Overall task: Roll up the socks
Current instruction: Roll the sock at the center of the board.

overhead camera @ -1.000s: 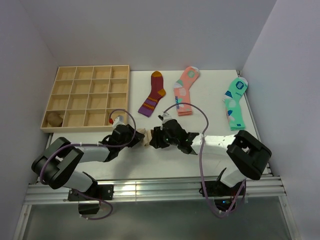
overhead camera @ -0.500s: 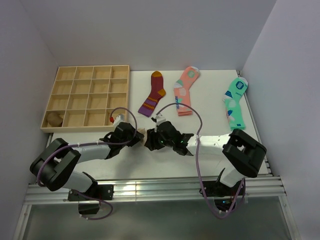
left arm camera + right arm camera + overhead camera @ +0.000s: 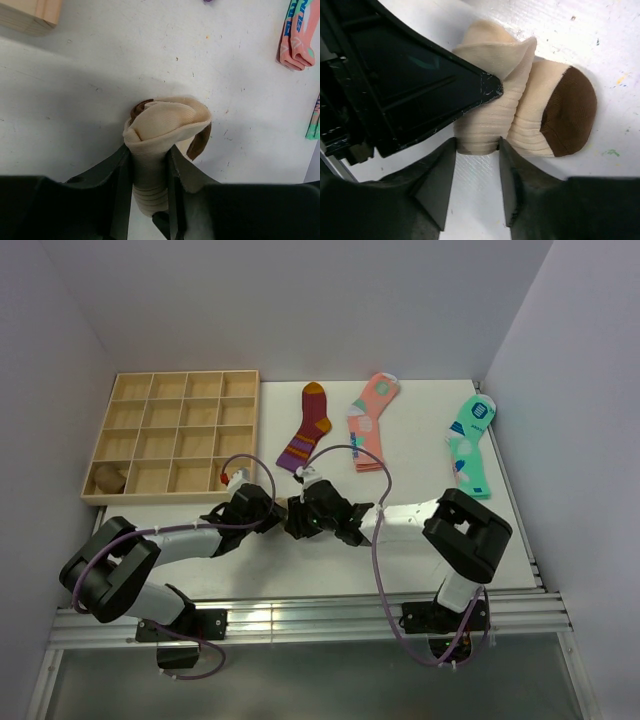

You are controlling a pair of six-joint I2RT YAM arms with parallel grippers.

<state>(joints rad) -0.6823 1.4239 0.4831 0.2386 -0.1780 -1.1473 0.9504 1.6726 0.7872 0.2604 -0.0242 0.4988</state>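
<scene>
The socks (image 3: 167, 117) are a beige ribbed bundle, rolled up, with a dark brown band (image 3: 200, 145) hanging at one side. My left gripper (image 3: 149, 155) is shut on the roll, one finger on each side. In the right wrist view the socks (image 3: 495, 115) lie on the table with a dark brown toe (image 3: 570, 112) to the right. My right gripper (image 3: 476, 150) stands open, its fingertips flanking the roll's ribbed end. From above, both grippers meet tip to tip and almost cover the socks (image 3: 284, 507).
A wooden compartment tray (image 3: 170, 496) sits at the back left with a brown bundle (image 3: 108, 477) in one corner cell. A maroon striped sock (image 3: 308, 430), a pink sock (image 3: 370, 420) and a mint-green sock (image 3: 470, 445) lie flat across the back.
My right arm has slid left, bringing its gripper up against the roll and the left gripper. The left gripper has kept its hold and barely shifted.
</scene>
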